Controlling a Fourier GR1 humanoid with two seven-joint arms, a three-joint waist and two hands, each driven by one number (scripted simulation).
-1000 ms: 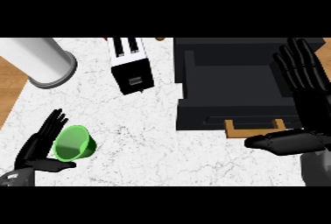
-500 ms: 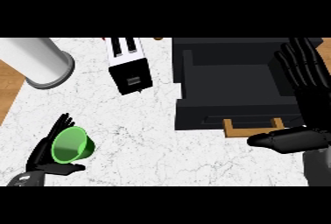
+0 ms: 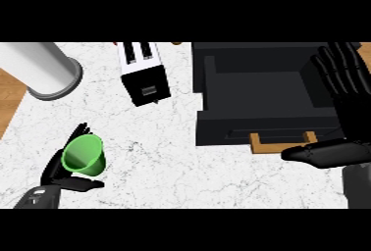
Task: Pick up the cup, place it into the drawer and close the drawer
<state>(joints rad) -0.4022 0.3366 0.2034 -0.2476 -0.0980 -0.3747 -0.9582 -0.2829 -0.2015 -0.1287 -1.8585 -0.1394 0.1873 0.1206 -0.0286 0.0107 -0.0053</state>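
Green cup (image 3: 84, 156) sits low at the left of the white marble counter (image 3: 159, 162), upright, tipped a little, mouth up-left. Left hand (image 3: 61, 177) is still open around it: fingers behind the rim, thumb straight on the near side. Black drawer (image 3: 261, 93) stands pulled open at the upper right, well apart from the cup. Right hand (image 3: 343, 98) rests at the right edge, fingers straight and released, over the drawer's right wall. Toaster (image 3: 145, 73) and grey cylinder (image 3: 43, 68) lie at the top

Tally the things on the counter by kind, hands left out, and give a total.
Green cup: 1
Toaster: 1
Open black drawer: 1
White cylinder, upper left: 1
Total: 4
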